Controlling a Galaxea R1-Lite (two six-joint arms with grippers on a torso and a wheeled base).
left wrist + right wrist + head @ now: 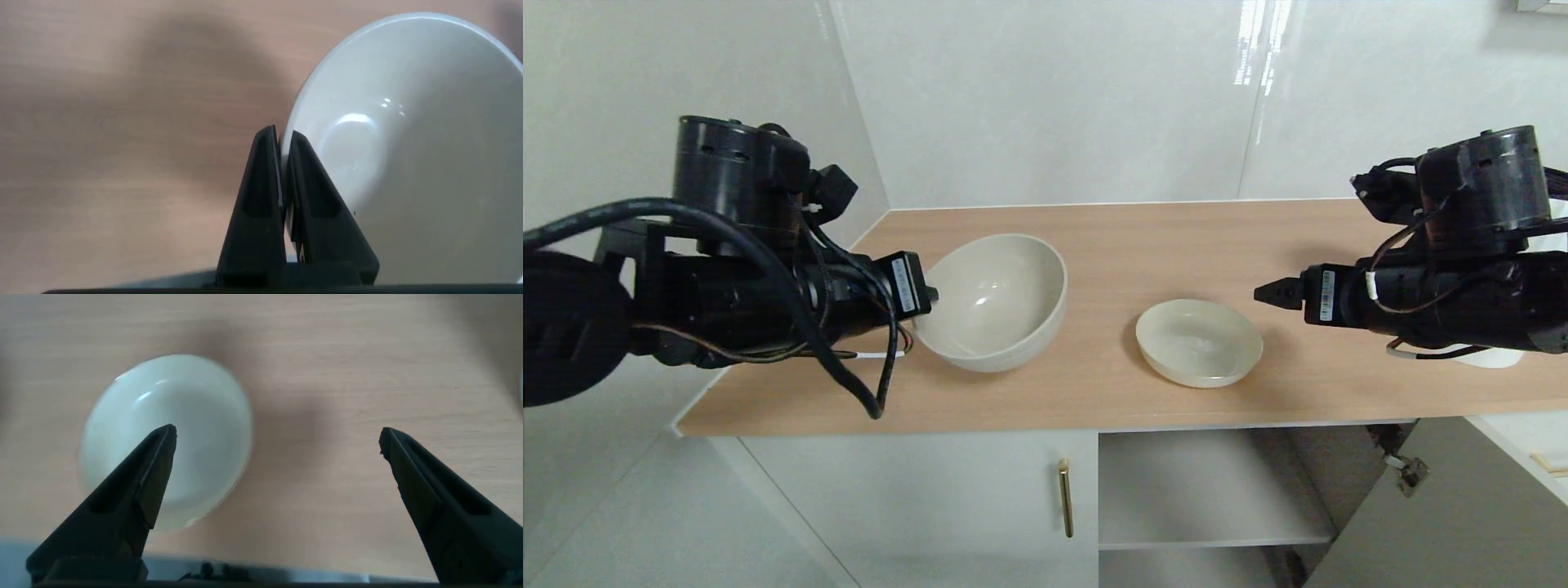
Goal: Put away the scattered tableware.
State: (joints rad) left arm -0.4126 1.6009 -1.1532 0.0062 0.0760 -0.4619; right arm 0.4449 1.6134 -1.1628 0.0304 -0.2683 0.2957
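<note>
Large bowl [996, 298] on counter [1143, 245], small bowl [1199, 341] right of it, cabinet [1201, 490] beneath.

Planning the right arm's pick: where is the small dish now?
In the head view the small dish sits on the counter, right of the big bowl, near the open right gripper.

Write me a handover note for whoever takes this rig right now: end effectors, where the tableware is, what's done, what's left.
Left end effector: shut on the large bowl at its rim; bowl tilted on the counter.
Right end effector: open, beside the small dish, not touching it.
Done: nothing put away; both pieces are on the counter.
To do: stow both, probably in the open cupboard below.
</note>
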